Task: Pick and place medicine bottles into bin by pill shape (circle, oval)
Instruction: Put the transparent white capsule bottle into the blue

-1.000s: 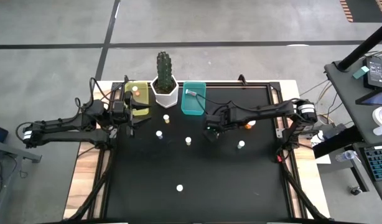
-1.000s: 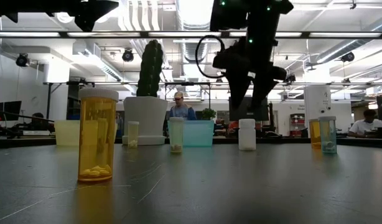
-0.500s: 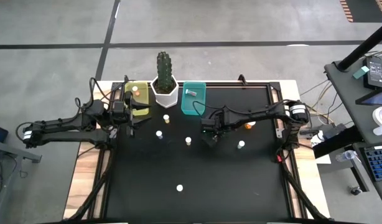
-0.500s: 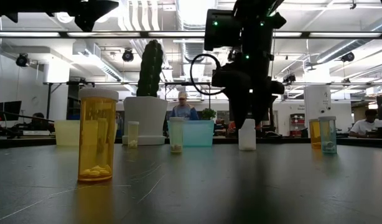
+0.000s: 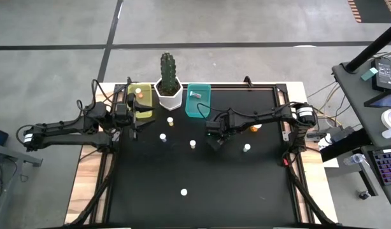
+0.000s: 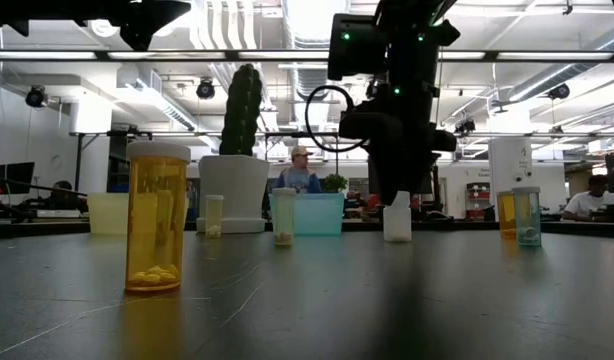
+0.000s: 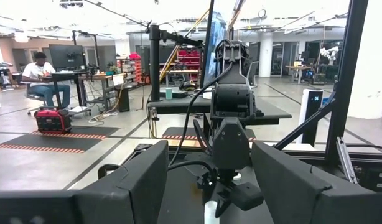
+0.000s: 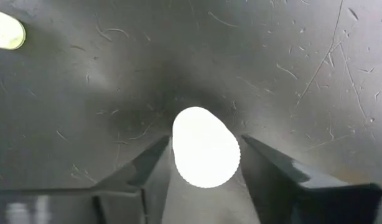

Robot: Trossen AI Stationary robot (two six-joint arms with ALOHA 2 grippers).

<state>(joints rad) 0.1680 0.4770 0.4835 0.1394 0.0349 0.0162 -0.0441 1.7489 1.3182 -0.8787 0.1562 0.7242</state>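
Right gripper [image 8: 203, 163] lower, astride white bottle [image 8: 206, 147]

Grey concrete floor [image 5: 246, 22] w/ dark seams — lab behind, ceiling strip lights [image 6: 547, 55], desks.

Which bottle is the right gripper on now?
The white bottle mid-table, between the right gripper's fingers, standing upright; the other bottles stand apart from either arm.
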